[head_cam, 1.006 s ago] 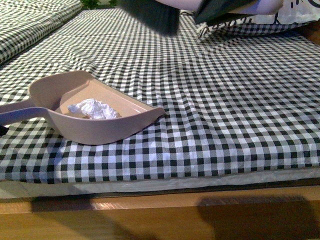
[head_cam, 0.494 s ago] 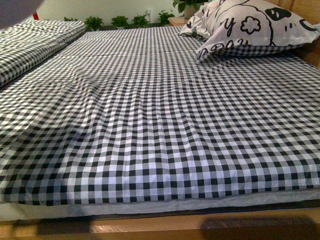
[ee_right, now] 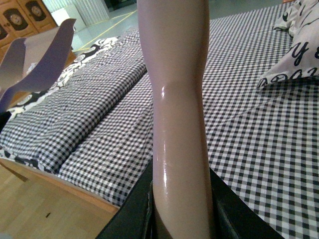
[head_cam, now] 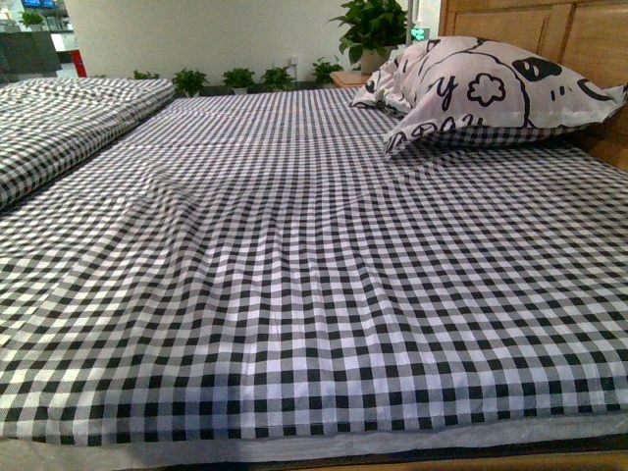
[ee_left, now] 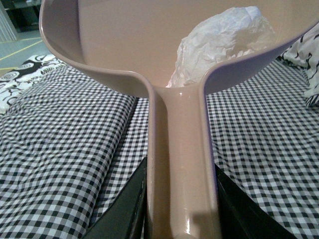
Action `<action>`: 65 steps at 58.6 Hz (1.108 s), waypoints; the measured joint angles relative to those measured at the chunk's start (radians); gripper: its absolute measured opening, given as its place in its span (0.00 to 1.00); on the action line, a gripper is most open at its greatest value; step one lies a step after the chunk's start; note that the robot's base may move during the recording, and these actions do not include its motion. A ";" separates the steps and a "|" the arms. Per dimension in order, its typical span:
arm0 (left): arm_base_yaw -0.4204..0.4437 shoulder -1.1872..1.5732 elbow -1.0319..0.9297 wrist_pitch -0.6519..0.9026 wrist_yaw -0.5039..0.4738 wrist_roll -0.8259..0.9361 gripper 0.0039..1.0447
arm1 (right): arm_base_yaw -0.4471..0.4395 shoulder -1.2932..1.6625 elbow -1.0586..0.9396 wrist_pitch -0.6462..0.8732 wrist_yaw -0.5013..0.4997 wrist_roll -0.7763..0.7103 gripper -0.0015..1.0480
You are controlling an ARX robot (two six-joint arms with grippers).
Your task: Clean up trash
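Note:
In the left wrist view my left gripper (ee_left: 182, 209) is shut on the pinkish dustpan handle (ee_left: 182, 164). The dustpan (ee_left: 124, 40) is held up above the checked bed, and the trash (ee_left: 219, 45), a crumpled white paper wad, lies inside its scoop. In the right wrist view my right gripper (ee_right: 182, 209) is shut on the pinkish brush handle (ee_right: 179, 99), held upright above the bed; the brush head is out of view. The dustpan also shows at the edge of the right wrist view (ee_right: 45, 59). Neither gripper, dustpan nor trash shows in the front view.
The black-and-white checked bed cover (head_cam: 294, 255) fills the front view. A printed black-and-white pillow (head_cam: 491, 93) lies at the far right by a wooden headboard (head_cam: 510, 20). A folded checked quilt (head_cam: 59, 123) lies to the left. Potted plants (head_cam: 373, 25) stand at the back.
Two seconds ago the dustpan with the trash sat on the bed at the front left. It and the brush have since been lifted out of the front view, and the view has risen.

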 joint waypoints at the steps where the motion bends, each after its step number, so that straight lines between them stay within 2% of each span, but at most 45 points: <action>1: -0.011 -0.014 0.000 -0.009 -0.013 0.000 0.27 | -0.002 -0.008 0.000 -0.001 -0.003 0.003 0.19; 11: -0.115 -0.110 -0.010 -0.041 -0.138 0.019 0.27 | -0.038 -0.096 -0.012 -0.008 -0.029 0.063 0.19; 19: -0.234 -0.169 -0.022 -0.061 -0.274 0.018 0.27 | -0.097 -0.140 -0.021 -0.007 -0.058 0.092 0.19; 27: -0.303 -0.186 -0.040 -0.066 -0.310 0.005 0.27 | -0.142 -0.157 -0.022 0.000 -0.041 0.090 0.19; 65: -0.314 -0.188 -0.047 -0.068 -0.314 -0.009 0.27 | -0.153 -0.148 -0.026 0.001 -0.026 0.090 0.19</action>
